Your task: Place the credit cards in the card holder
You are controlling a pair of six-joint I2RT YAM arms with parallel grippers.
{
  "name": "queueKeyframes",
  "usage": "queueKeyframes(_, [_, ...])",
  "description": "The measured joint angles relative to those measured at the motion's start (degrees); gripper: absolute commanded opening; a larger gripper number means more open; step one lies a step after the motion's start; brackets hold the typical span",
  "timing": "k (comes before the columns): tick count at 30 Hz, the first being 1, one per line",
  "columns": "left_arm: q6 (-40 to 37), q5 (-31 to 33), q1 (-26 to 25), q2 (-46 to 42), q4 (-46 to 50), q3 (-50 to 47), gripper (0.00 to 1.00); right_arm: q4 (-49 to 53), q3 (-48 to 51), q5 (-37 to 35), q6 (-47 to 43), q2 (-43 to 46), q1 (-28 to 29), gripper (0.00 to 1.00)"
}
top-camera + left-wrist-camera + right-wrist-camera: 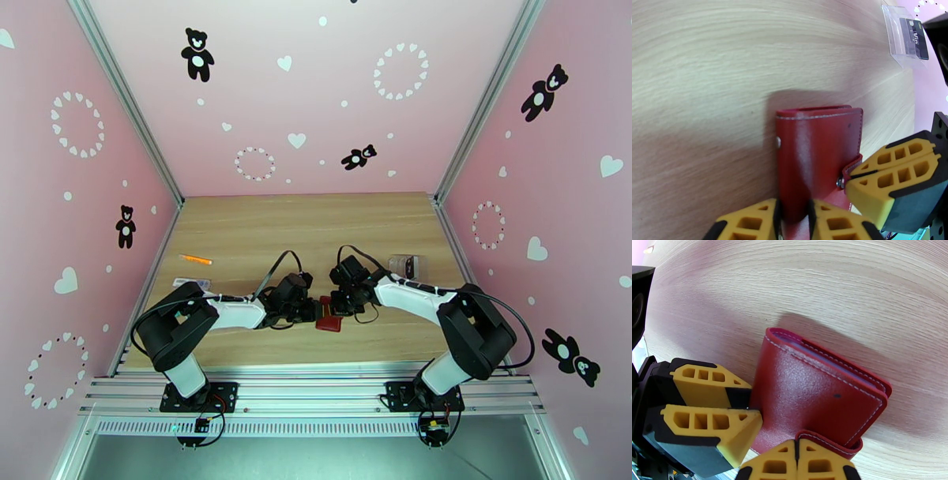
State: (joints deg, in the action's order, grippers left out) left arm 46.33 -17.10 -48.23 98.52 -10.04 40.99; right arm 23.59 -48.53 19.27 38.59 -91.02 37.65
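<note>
The card holder (329, 322) (817, 150) (817, 398) is at the near middle of the tabletop (316, 229), between the two arms. It is folded shut, with its red cover up. Whether it rests on the wood or is raised a little, I cannot tell.

The left claw (310, 309) (794, 222) (753, 405) is clamped on the folded edge of the card holder, one finger on each face.

The right claw (338, 308) (850, 177) (798, 455) has its fingers pressed together. Its tips touch the snap tab (851, 165) (829, 440) at the cover's edge. Whether the tab is pinched between them, I cannot tell.

A dark credit card (409, 266) (914, 37) sits inside a clear plastic case (397, 264) (894, 29) on the right side of the tabletop, well apart from the card holder.

An orange pen (195, 259) and a white strip (192, 283) lie near the left edge.
</note>
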Motion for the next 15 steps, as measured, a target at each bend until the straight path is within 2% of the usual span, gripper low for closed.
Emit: queueKeyframes(15, [0.0,0.0,0.0,0.0,0.0,0.0,0.26,-0.3,-0.6,0.5,0.0,-1.3,0.0,0.0])
